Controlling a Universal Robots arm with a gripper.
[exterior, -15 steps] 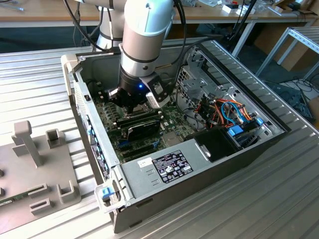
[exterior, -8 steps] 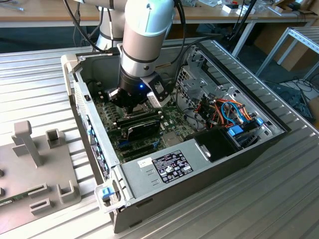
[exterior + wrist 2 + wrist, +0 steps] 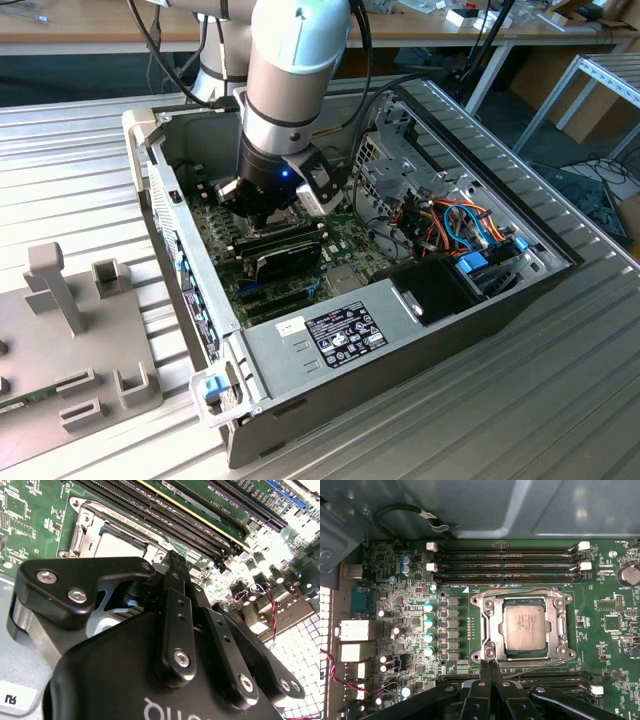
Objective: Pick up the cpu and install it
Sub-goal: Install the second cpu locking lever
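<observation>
cpu (image 3: 525,631) seated in socket frame (image 3: 488,630), gripper (image 3: 490,666) at its edge

Dull metal cpu (image 3: 525,628), glossy black pincer (image 3: 490,664), perhaps plastic

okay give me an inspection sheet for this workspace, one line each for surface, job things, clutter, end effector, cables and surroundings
Surface: ribbed metal table carrying an open computer case.
Job's things: the cpu lies flat inside the metal socket frame on the green motherboard; nothing is touching it.
Clutter: grey fixture plate with upright blocks at the exterior view's left.
End effector: the end effector is shut, holding nothing, its tips just beside the socket frame's edge.
Cables: orange and blue wires inside the case; black cables run along the arm.
Surroundings: wooden workbench behind the table.
</observation>
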